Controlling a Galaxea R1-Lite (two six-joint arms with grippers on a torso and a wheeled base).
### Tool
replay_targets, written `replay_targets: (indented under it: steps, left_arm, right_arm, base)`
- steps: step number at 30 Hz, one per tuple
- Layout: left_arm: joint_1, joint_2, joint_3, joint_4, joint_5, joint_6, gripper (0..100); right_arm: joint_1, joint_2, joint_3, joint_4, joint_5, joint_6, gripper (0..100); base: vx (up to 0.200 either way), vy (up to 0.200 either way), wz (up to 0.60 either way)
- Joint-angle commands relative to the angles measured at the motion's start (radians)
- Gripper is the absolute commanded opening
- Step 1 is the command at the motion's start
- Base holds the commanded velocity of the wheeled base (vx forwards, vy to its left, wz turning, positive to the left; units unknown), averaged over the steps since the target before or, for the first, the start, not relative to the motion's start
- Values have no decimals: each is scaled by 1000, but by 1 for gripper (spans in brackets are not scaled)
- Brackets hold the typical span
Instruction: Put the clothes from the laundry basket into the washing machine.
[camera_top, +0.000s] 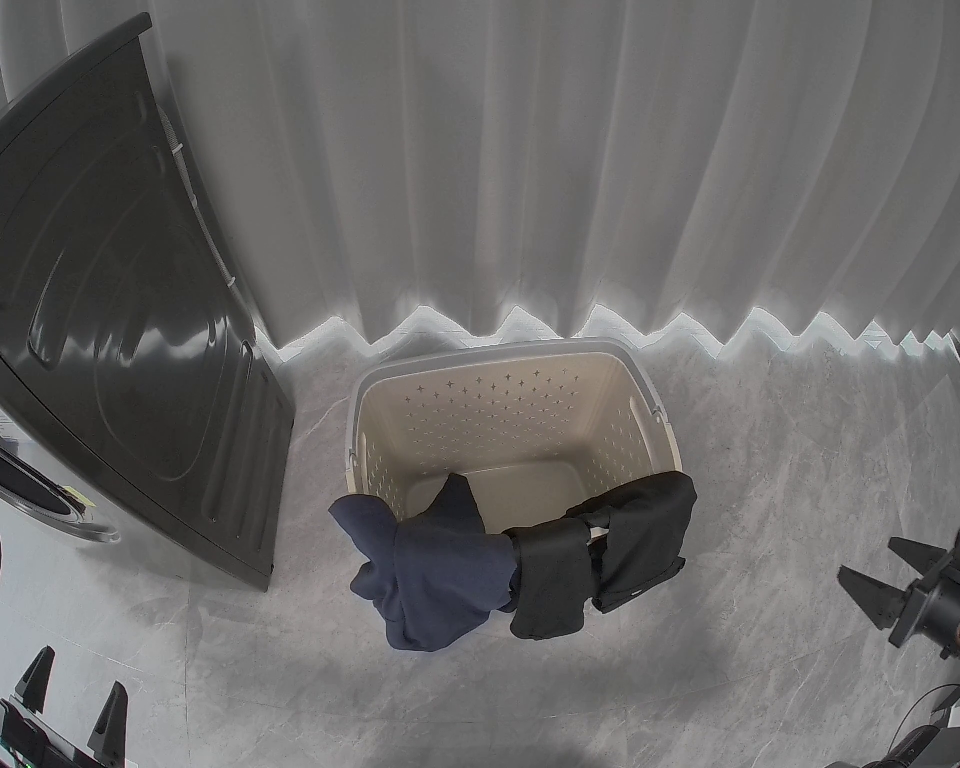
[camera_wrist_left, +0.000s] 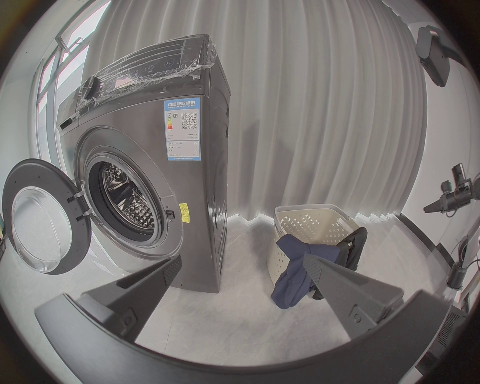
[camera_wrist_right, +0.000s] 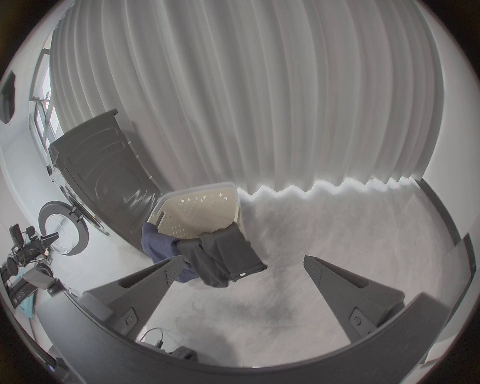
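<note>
A beige laundry basket (camera_top: 510, 420) stands on the floor before the curtain. A navy garment (camera_top: 430, 575) and a black garment (camera_top: 600, 555) hang over its near rim. The inside of the basket looks bare. The grey washing machine (camera_wrist_left: 150, 150) stands left of the basket, its round door (camera_wrist_left: 45, 215) swung open and its drum (camera_wrist_left: 125, 202) showing. My left gripper (camera_top: 78, 690) is open low at the near left, far from the basket. At the right, my right gripper (camera_top: 870, 565) is open too, level with the black garment (camera_wrist_right: 225, 255) and apart from it. Neither holds anything.
A white pleated curtain (camera_top: 560, 160) closes off the back. Grey marble floor (camera_top: 780, 470) lies open around the basket and in front of the machine. The machine's dark side panel (camera_top: 130, 330) sits close to the basket's left side.
</note>
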Motion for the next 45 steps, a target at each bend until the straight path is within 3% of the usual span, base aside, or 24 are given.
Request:
replay_targets:
  steps: [1,7,21,34,38,45]
  left_arm:
    - [0,-13,16,0,1,-1,100]
    - [0,-13,18,0,1,-1,100]
    - [0,-13,16,0,0,-1,100]
    - [0,-13,16,1,0,-1,100]
    - [0,-13,16,1,0,-1,100]
    - [0,-13,16,1,0,-1,100]
  right_arm:
    - [108,481,-40,-195,15,24,100]
    - [123,569,-97,-197,-13,24,100]
    - [152,716,-191,-214,-25,34,100]
    - [220,966,-228,-379,-61,34,100]
    - [240,1053,-252,-438,-100,34,100]
    - [249,1178,-290,-528,-105,33,100]
  base:
    - [0,0,0]
    - [0,0,0]
    - [0,0,0]
    - [0,0,0]
    - [0,0,0]
    - [0,0,0]
